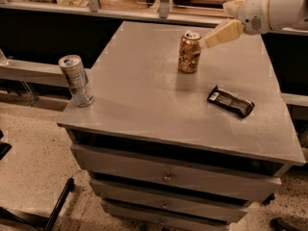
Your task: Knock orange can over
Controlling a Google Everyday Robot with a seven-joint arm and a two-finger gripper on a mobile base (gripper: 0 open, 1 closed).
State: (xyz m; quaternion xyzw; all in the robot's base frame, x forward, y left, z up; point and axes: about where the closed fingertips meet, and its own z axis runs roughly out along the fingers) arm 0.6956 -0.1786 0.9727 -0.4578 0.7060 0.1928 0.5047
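Orange can [189, 52]: stood upright toward the far middle of the desk [144, 105], long axis vertical.
Gripper [211, 38]: held just beside the can's top, on its right in the camera view.
Grip state: open, holding nothing.
Push judged needed: leftward, high on the can.

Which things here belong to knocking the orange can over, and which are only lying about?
For the job: the orange can, upright on the table; the gripper, close beside its top.
Lying about: the silver-blue can, upright at a front corner; the dark packet, lying flat.
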